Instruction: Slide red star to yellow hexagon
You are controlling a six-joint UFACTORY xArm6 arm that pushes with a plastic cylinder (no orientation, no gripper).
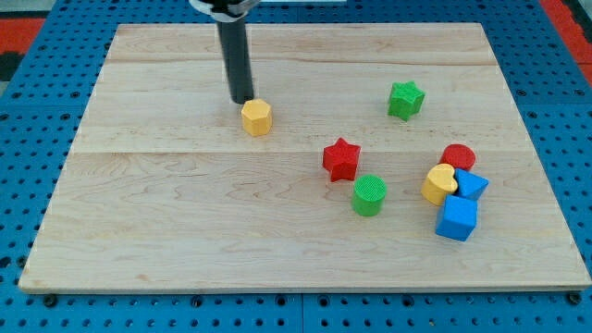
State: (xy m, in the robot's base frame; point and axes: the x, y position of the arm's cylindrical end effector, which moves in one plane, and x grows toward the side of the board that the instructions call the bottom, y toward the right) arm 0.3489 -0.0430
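Note:
The red star lies right of the board's middle. The yellow hexagon lies up and to its left, well apart from it. My tip stands just above and left of the yellow hexagon, almost touching it, far from the red star.
A green cylinder sits just below and right of the red star. A green star lies at the upper right. At the right, a red cylinder, a yellow heart and two blue blocks cluster together on the wooden board.

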